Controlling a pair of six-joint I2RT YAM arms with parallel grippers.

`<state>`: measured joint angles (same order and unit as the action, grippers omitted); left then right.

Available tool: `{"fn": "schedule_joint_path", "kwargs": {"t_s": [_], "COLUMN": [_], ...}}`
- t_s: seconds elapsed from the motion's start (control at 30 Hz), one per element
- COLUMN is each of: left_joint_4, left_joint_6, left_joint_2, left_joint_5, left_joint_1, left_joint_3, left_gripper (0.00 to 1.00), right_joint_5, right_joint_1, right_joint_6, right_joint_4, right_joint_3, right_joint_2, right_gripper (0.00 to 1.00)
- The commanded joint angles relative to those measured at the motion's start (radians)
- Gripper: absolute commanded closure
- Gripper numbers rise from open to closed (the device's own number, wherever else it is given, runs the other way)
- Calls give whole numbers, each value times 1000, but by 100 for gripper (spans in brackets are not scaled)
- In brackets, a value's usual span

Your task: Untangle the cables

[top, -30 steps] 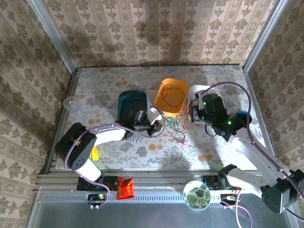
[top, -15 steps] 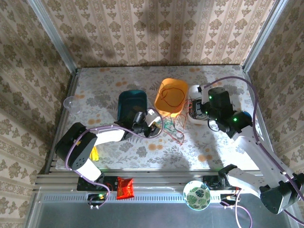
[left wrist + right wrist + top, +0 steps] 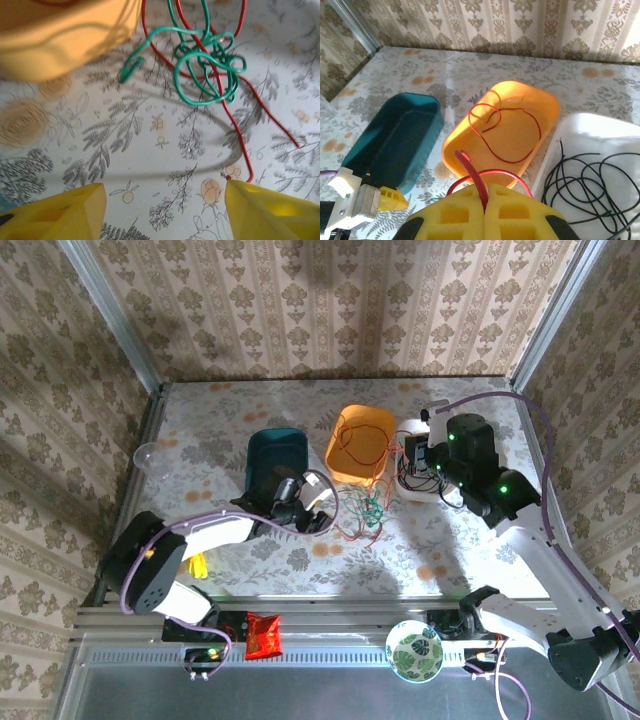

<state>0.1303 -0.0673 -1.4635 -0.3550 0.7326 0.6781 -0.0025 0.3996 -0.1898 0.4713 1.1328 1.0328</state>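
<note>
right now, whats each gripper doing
left gripper: open, nothing between its fingers
right gripper: shut on the red cable

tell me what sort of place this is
Probably a robot lab cell dressed as a home, not a real room: wallpaper panels set in a bare aluminium frame, and a left arm and right arm bolted to the near edge of a floral table.
</note>
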Motion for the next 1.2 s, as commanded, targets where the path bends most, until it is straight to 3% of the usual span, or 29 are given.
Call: {"fn": "schedule_joint_path", "kwargs": {"t_s": [0.0,0.13,0.47,0.53,0.67,0.7,0.9,1.17], "left_joint_4": [-5,0,67,88,144,147,125,-50], "left_joint_6": [-11,-47,-51,-36,11,22,25,19], "left_joint_2": [42,-1,-281,-319,-367,-371,-293,-165], "left_joint_5": [-21,-34,-106,-109,-107,-97,6,40], "left_joint_1": [8,32,60,59,60,60,54,35], "left_joint_3": [43,129,276,289,302,302,202,87], "left_gripper": [34,33,37,46,97,100,100,100], "right_joint_5": [-38,-62,-56,-48,-15,1,208,497], "right_joint_1": [4,5,6,6,6,6,5,-42], "right_joint_6": [-19,-48,-96,-97,-110,-113,-119,-129], "right_joint_4": [-19,-24,-57,-54,-49,-51,-64,-97], "right_joint_3": [49,48,26,21,7,2,-24,-44], "right_joint_2": [-19,-10,-13,-16,-23,-29,-99,-192], "right_gripper": [100,100,100,100,100,100,100,100]}}
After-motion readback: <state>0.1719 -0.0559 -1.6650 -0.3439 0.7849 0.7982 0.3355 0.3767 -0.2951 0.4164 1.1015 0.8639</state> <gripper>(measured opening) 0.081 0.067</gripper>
